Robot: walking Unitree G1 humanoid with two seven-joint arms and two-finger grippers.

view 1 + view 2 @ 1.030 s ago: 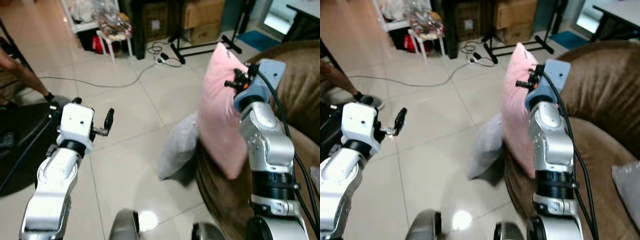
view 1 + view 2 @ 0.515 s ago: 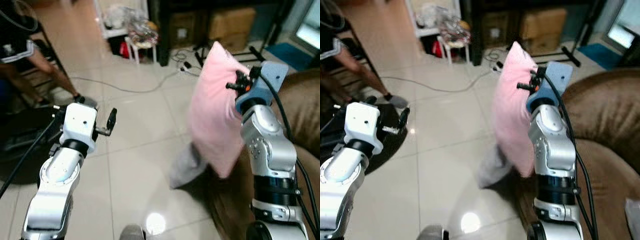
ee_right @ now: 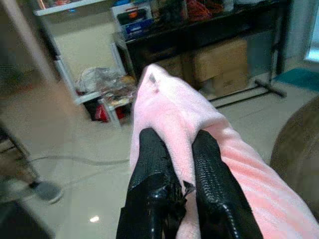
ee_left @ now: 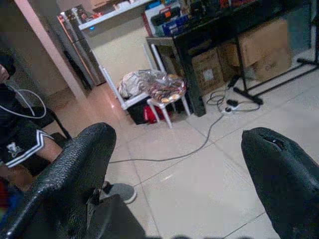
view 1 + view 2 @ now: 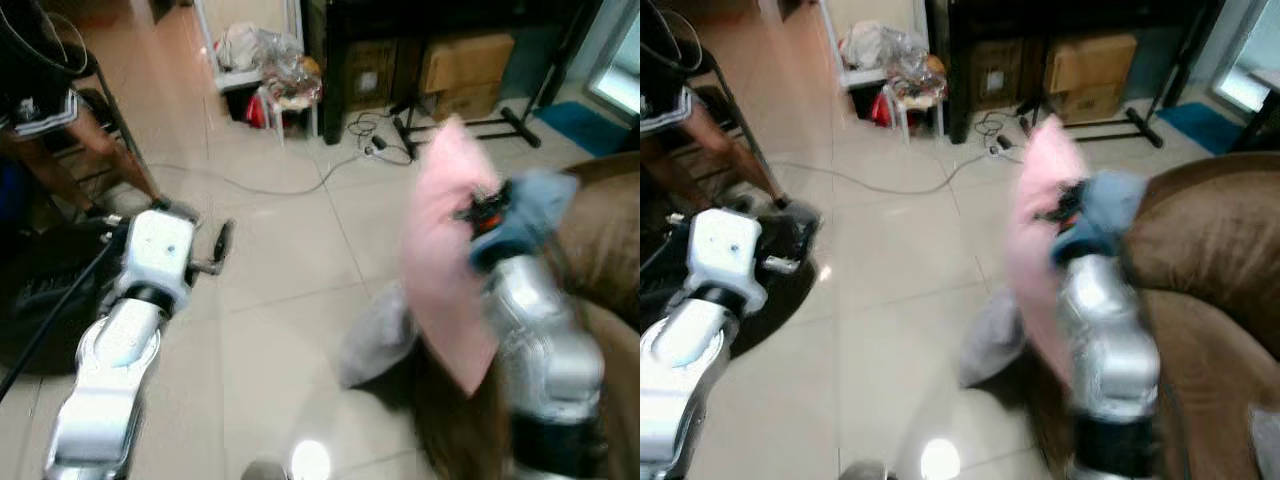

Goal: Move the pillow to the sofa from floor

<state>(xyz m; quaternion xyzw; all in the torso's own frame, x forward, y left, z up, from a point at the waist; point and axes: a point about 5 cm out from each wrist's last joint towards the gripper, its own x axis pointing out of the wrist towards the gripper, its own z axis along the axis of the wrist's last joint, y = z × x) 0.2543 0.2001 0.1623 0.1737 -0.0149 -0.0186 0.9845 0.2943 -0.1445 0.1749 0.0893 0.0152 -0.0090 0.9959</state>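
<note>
While the carrying step is under way, with the pillow off the floor but not yet set down, the scene reads from left to right as follows. At far left a seated person (image 5: 40, 120) is partly visible beside a black stand. Next, the robot's left hand (image 5: 222, 243) is raised over the tiled floor (image 5: 290, 260), idle, its 2 black fingers (image 4: 75, 174) spread wide apart with nothing between them. Beyond it, a white stool (image 5: 285, 95) piled with bags, cardboard boxes (image 5: 465, 65) under a dark table (image 5: 1070, 20), and a cable (image 5: 260, 185) across the tiles. Right of centre, a grey pillow (image 5: 380, 335) lies on the floor against the sofa's front. Above it, the right hand (image 3: 174, 154) pinches a fold of the pink pillow (image 5: 445, 260), which hangs upright in the air at the sofa's edge; it looks soft, fleecy and plump, its lower corner dangling. At far right is the brown sofa (image 5: 1210, 250). Judging by this, the next move calls for swinging the pillow rightward over the seat, lowering it, then releasing.
</note>
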